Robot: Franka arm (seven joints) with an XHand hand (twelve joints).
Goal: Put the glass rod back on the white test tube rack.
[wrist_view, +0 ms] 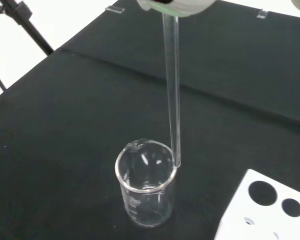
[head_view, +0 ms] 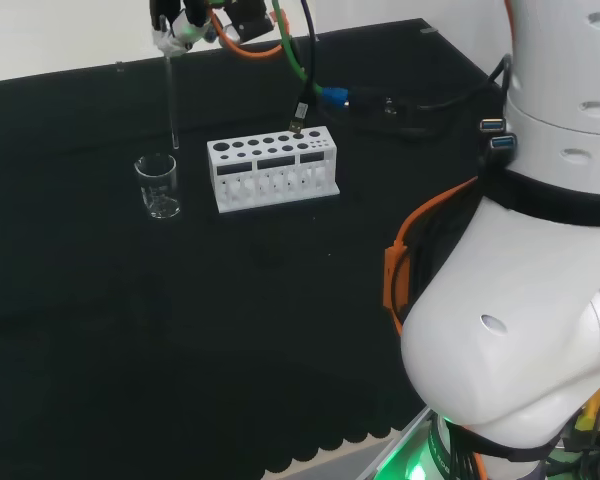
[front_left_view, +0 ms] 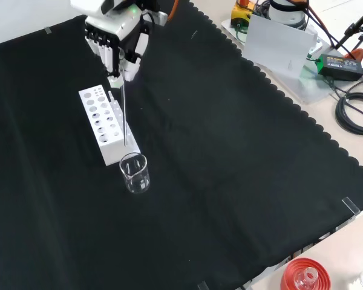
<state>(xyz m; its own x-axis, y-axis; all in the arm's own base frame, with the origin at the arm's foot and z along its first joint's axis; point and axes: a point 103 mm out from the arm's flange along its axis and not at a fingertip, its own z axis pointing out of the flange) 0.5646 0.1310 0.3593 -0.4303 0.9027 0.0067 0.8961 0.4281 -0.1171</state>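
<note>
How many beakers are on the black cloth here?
1. The beaker stands just off one end of the rack, left of it in the head view, below the rod held by the hand. Clear ware elsewhere could escape notice.

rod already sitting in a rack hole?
No. In the head view the glass rod hangs upright from the hand, its lower end above the beaker and off to the left of the white rack.
</note>
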